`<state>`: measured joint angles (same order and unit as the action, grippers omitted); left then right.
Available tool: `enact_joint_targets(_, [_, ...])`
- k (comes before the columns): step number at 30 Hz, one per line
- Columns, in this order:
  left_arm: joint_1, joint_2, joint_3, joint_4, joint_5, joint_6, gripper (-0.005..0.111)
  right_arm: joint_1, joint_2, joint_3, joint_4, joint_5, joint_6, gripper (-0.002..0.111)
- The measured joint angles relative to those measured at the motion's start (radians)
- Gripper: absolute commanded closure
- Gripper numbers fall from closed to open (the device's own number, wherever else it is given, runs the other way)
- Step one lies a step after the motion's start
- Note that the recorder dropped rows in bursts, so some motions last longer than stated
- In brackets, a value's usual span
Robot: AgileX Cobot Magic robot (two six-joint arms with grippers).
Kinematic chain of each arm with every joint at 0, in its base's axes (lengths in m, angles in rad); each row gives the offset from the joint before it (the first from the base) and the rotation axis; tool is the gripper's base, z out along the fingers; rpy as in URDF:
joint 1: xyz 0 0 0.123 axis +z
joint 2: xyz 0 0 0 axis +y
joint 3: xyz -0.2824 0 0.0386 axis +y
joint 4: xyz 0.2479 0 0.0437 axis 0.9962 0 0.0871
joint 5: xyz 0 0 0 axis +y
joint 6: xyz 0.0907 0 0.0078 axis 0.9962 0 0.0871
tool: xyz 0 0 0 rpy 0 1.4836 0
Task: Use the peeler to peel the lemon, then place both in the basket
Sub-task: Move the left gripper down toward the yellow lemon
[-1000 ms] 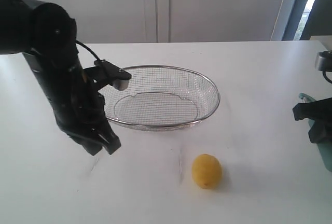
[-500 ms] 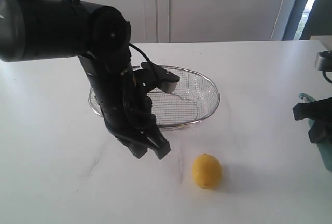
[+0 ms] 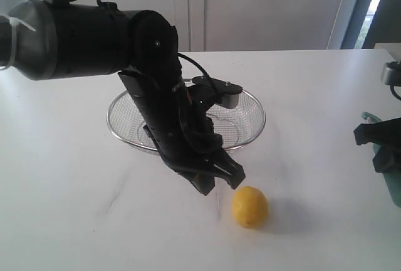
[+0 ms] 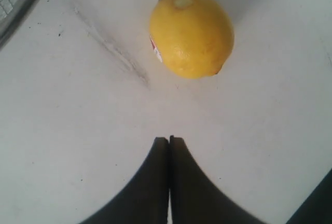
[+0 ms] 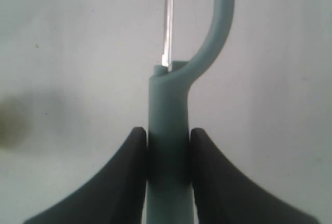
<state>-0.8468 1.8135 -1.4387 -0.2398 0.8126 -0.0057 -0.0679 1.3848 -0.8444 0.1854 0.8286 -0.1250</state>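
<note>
The yellow lemon point(image 3: 249, 206) lies on the white table near the front, also filling the upper part of the left wrist view point(image 4: 191, 33). My left gripper point(image 3: 220, 182) hangs just left of it, a short gap away, shut with nothing between its fingers point(image 4: 169, 142). The wire mesh basket point(image 3: 252, 106) stands behind the left arm, partly hidden by it. At the far right edge my right gripper point(image 3: 376, 148) is shut on the teal peeler point(image 5: 168, 130); its curved head and thin blade point(image 5: 168, 22) stick out past the fingertips.
The table's far edge meets a pale wall at the back. A faint scratch mark point(image 4: 111, 53) runs across the tabletop beside the lemon. The left arm's thick black body point(image 3: 94, 32) reaches in from the upper left, over the basket.
The left arm has swung right, from left of the basket to in front of it, bringing its shut gripper close to the lemon. The right gripper and the lemon have not moved.
</note>
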Motion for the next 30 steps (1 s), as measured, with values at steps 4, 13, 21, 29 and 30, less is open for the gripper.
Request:
enact_joint_targets(4, [0.0, 0.0, 0.0, -0.004, -0.002, 0.0, 0.107, 0.0, 0.0, 0.0, 0.0, 0.0, 0.0, 0.108])
enact_joint_targets(13, [0.0, 0.0, 0.0, -0.033, -0.036, -0.044, 0.107, 0.0, 0.0, 0.0, 0.0, 0.0, 0.0, 0.108])
enact_joint_targets(21, [-0.077, 0.007, -0.005, 0.18, -0.054, -0.291, 0.107, 0.0, 0.0, 0.0, 0.019, 0.0, 0.0, 0.108])
enact_joint_targets(29, [-0.125, 0.091, -0.083, 0.163, -0.104, -0.379, 0.094, 0.0, 0.0, 0.0, 0.044, 0.0, 0.0, 0.108])
enact_joint_targets(30, [-0.125, 0.096, -0.087, 0.146, -0.118, -0.381, 0.088, 0.0, 0.0, 0.0, 0.044, 0.0, 0.0, 0.108])
